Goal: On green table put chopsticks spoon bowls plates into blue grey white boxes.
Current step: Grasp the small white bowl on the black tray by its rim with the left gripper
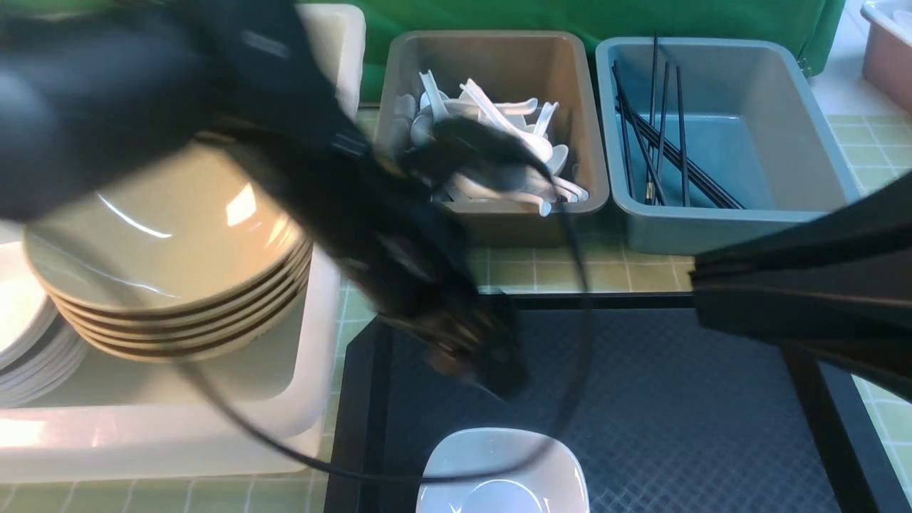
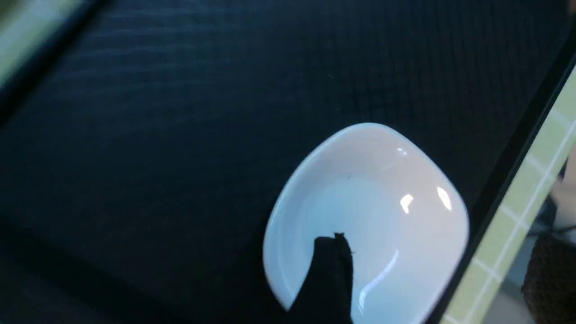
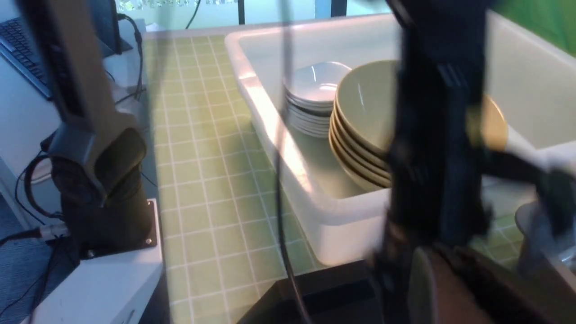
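1. Nearest the robot, a small white glazed dish with rounded corners (image 1: 502,474) sits on the dark ridged mat (image 1: 677,399). It is cut off by the near edge of the front view.
2. The left gripper (image 1: 499,381) hangs blurred just above the dish's far rim, and a black cable (image 1: 581,335) loops round it. In the left wrist view 2 dark fingertips show, one of them lying across the dish's hollow. Its jaws stand apart, and it does not touch the glaze.
3. The black right arm (image 1: 805,278) reaches in over the mat's right side. The right gripper is in the front view, and its jaws are together.
4. Left of the mat stands a long white plastic box (image 1: 313,370). It holds 2 stacks, touching or nearly so: round beige plates with dark rims (image 1: 164,235) and, further left, white plates (image 1: 28,342).
5. Beyond the mat, on the pale green tiled table (image 1: 534,271), a grey rectangular box (image 1: 491,53) holds a jumbled heap of white plastic spoons (image 1: 499,114).
6. Just beside it on the right, a blue rectangular box (image 1: 798,107) holds thin black chopsticks (image 1: 659,135) – most lean against its left wall.
7. Behind both boxes hangs a green cloth (image 1: 570,18).
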Motion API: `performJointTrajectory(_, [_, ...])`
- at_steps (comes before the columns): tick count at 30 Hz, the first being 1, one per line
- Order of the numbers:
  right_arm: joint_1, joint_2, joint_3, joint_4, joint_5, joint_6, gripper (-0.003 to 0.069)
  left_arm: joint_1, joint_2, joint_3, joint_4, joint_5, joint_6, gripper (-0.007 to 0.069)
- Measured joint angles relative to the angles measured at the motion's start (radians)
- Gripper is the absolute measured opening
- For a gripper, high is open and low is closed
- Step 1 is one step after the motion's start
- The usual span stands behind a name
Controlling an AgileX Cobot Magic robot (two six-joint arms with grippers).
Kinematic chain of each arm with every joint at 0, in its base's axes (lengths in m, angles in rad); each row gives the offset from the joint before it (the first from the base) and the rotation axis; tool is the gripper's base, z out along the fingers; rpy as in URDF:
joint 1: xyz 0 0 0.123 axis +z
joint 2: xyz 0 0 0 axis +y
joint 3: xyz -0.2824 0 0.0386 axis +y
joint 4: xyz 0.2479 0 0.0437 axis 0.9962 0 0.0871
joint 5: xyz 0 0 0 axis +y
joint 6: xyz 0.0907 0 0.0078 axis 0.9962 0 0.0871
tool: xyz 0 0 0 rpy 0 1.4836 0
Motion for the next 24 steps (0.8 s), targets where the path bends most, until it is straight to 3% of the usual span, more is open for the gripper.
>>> performJointTrajectory(11, [0.0,-0.004,0.0,-0.002,0.079,0.002,0.0063,-0.049,0.307,-0.183,0.152,0.067,0.205,0.0499])
performJointTrajectory(24, [0.0,-0.004,0.0,-0.002,0.085,0.002,0.0073,-0.049,0.333,-0.08,0.105,0.069,0.248,0.0498])
